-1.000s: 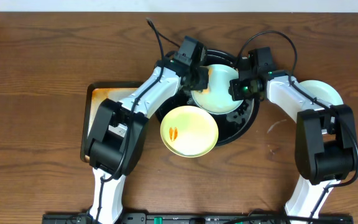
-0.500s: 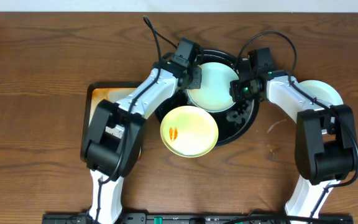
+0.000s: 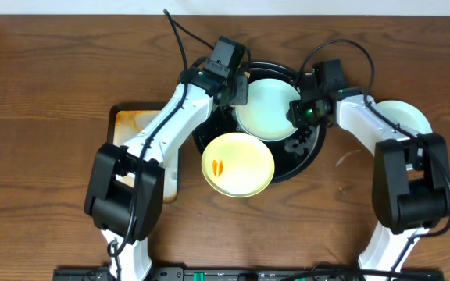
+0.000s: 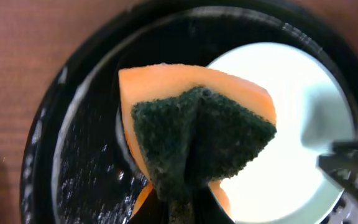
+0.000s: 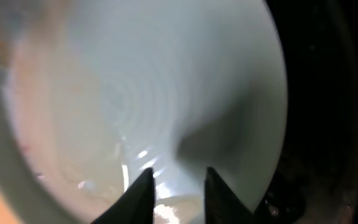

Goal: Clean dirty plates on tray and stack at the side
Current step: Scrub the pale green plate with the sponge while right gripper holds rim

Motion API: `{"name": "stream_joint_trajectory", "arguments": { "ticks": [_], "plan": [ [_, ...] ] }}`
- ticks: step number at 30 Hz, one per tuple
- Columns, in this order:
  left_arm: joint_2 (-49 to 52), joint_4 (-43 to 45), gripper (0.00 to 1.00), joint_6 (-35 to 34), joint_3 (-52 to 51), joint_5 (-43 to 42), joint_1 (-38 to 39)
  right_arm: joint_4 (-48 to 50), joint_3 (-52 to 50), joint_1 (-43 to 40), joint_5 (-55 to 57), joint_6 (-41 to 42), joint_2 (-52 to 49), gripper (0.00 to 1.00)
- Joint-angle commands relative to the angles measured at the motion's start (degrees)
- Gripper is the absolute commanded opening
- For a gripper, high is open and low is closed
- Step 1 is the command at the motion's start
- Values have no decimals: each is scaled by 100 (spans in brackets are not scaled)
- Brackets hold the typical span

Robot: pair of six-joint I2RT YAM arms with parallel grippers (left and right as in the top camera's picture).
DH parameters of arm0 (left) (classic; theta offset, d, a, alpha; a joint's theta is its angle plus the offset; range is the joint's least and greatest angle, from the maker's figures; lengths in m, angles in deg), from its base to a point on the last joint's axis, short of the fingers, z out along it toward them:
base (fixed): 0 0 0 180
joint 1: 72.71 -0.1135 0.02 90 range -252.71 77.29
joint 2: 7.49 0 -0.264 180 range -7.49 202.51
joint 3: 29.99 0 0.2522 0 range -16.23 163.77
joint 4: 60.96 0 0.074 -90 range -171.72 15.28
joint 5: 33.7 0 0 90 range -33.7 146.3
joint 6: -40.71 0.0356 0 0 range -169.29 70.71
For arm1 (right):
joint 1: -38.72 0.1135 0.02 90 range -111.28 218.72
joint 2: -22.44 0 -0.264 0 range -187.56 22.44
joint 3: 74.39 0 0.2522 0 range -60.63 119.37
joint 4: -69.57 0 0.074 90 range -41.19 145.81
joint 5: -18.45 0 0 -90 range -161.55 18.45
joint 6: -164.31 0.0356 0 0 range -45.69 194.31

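A pale blue-green plate (image 3: pixel 268 109) lies on the round black tray (image 3: pixel 307 152). My right gripper (image 3: pixel 297 109) is opening at its right rim. The right wrist view shows the fingers (image 5: pixel 179 186) astride the plate (image 5: pixel 135 93), with the tray (image 5: pixel 328 124) dark beside it. My left gripper (image 3: pixel 237 86) is shut on an orange sponge with a dark green pad (image 4: pixel 197 137), held just above the plate's (image 4: pixel 291 106) left edge and the tray (image 4: pixel 79 155). A pale yellow plate (image 3: pixel 238 164) with orange smears sits at the tray's front left. Another pale plate (image 3: pixel 408 115) lies on the table at the right.
A rectangular rust-stained metal tray (image 3: pixel 135 125) lies left of the black tray, partly under my left arm. Black cables arch over the back of the table. The table is brown wood (image 3: pixel 53 70).
My left gripper has risen and moved slightly left and back with the sponge, near the left edge of the blue-green plate. That plate has shifted slightly to the far side. The right gripper has stayed put.
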Motion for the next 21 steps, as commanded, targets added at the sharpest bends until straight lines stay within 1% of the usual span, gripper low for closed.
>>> {"name": "stream_joint_trajectory", "arguments": {
  "ticks": [1, 3, 6, 9, 12, 16, 19, 21],
  "plan": [
    [-42, -256, 9, 101, 103, 70, -35, -24, 15, -219, -269, 2, 752, 33],
    [-42, -435, 9, 96, 103, 68, -59, -94, 13, -396, -267, 2, 1012, 35],
    [-42, -507, 9, 96, 103, 68, -114, -212, 9, -511, -260, 0, 1005, 36],
    [-42, -529, 9, 74, 103, 66, -170, -317, -4, -522, -151, -35, 813, 36],
    [-42, -586, 9, -103, 103, 46, -251, -328, -4, -487, -138, -44, 492, 35],
    [-42, -588, 9, -120, 103, -358, -358, -330, -4, -431, -133, -42, 155, 34],
    [-42, -621, 9, -173, 103, -568, -446, -328, -4, -409, -72, -39, -136, 29],
    [-42, -678, 9, -186, 103, -564, -474, -328, -4, -402, -76, -39, -221, 18]
  ]
}}
